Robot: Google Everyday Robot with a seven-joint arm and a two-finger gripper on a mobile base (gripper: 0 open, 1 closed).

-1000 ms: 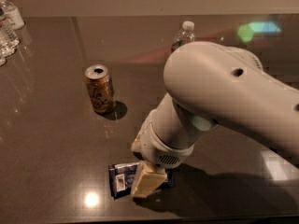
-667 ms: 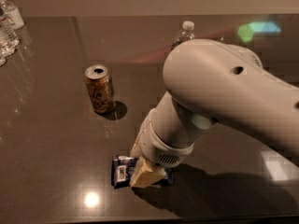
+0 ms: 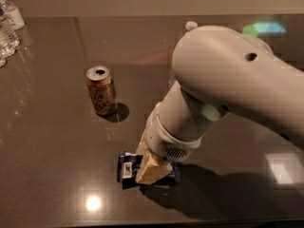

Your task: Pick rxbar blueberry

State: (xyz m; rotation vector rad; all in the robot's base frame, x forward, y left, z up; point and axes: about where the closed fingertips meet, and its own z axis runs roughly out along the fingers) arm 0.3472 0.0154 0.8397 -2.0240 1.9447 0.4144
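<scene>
Flat, navy foil-wrapped rxbar blueberry (image 3: pixel 127 167) lies beneath the blocky cream gripper (image 3: pixel 151 171), poking out toward nine o'clock; whether it is gripped, I cannot tell.

A rxbar blueberry (image 3: pixel 126 167) lies flat on a dark, glossy counter (image 3: pixel 57 175), close to its near edge. The bar is a flat rectangular packet in a dark navy-blue wrapper, with a pale white label panel carrying small dark print near its left end. It lies lengthwise across the view, roughly parallel to the counter's near edge. Only its two ends show: the left end with the label, and a sliver of blue at the right. The pincer (image 3: pixel 153 174), tan-coloured at the tip of a pale grey arm, sits down over the bar's middle and hides that part.
</scene>
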